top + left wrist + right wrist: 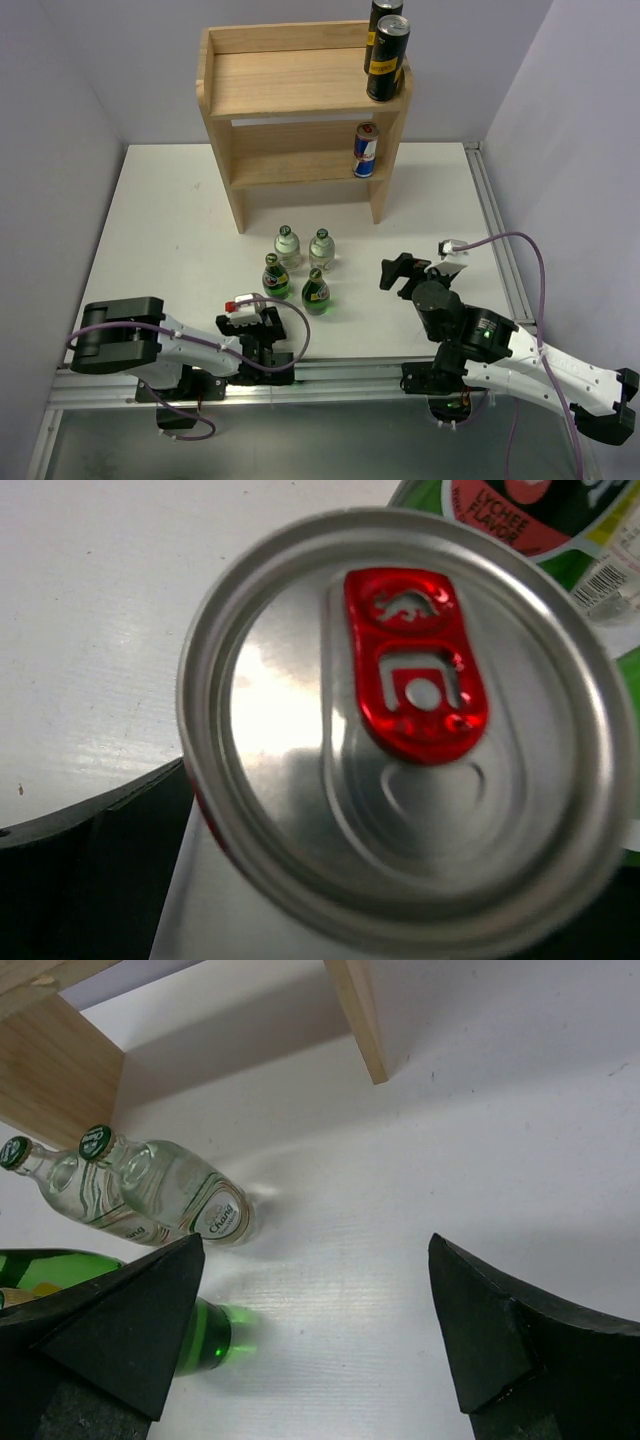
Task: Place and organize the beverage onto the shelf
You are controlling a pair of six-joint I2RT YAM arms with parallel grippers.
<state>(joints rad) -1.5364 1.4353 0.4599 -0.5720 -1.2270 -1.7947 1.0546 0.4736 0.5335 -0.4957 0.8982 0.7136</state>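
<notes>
The light-wood shelf [290, 85] stands at the back, with two black cans [386, 58] on the right of its top tier and a blue-and-silver can [366, 150] on the lower tier. Two clear bottles [303, 247] and two green bottles [296, 284] stand in front of it. A silver-topped can with a red tab [400, 730] fills the left wrist view, between the open fingers of my left gripper [262, 325]. My right gripper [400, 272] is open and empty, right of the bottles. Its view shows two clear bottles [180, 1195] and a green bottle [205, 1335].
A metal rail [500, 250] runs along the table's right edge. Grey walls close in the left, back and right. A shelf leg [360, 1020] stands ahead of the right gripper. A green lychee-labelled bottle [560, 540] is just beyond the can.
</notes>
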